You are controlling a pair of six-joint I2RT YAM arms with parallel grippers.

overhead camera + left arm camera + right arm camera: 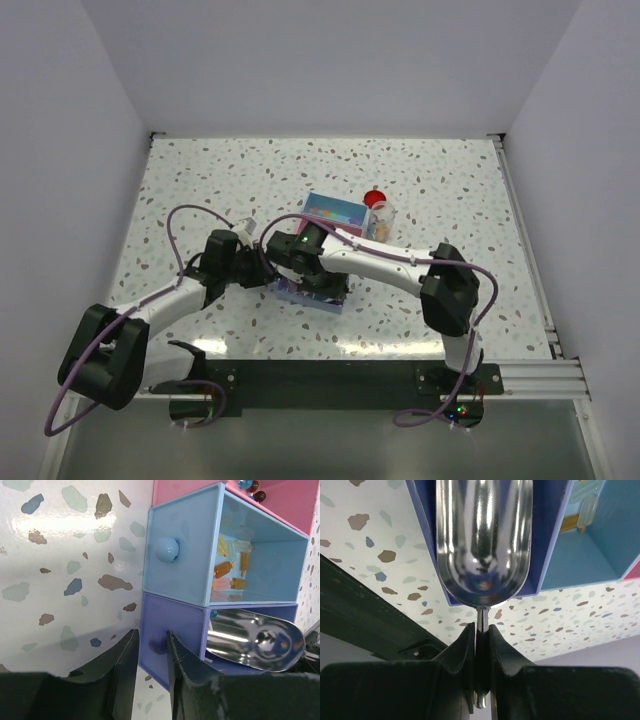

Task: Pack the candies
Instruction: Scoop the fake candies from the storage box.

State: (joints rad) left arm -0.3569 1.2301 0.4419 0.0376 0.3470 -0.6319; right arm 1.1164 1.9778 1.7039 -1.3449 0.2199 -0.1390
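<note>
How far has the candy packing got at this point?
Done: several candies lie in the blue drawer, a few in the pink drawer. In hand: the right claw is shut on the handle of the metal scoop, its bowl over the purple drawer; the left claw straddles that drawer's front. Left: the bowl looks empty, and the purple drawer, mostly hidden under it, shows no clear fill.

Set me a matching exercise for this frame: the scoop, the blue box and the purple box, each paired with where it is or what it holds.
Things:
1. scoop
2. blue box
3. purple box

States:
A. has the scoop's bowl at its opening
B. gripped by its handle in the right end effector
C. holds orange candies

Pairs: 1-B, 2-C, 3-A
</note>
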